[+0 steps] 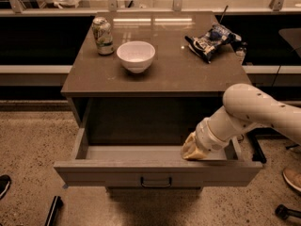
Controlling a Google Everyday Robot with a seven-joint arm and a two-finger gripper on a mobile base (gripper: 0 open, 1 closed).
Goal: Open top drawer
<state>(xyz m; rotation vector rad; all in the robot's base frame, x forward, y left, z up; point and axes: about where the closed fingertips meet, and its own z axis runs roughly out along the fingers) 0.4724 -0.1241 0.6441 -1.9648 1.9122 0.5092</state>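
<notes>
Grey-brown top drawer stands wide open nearest me, its dark loop handle centred on the front. My tool sits inside at the right, seemingly against the front panel's inner face; clenched or released, I cannot tell. Beyond, the worktop carries a white bowl, a can and a snack bag.

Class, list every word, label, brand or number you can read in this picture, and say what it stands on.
Green-and-white drink can: print too blurred to read.
Blue-and-white crinkled snack bag: print too blurred to read.
Tan end effector, inside the open grey-brown top drawer behind its front: no text.
</notes>
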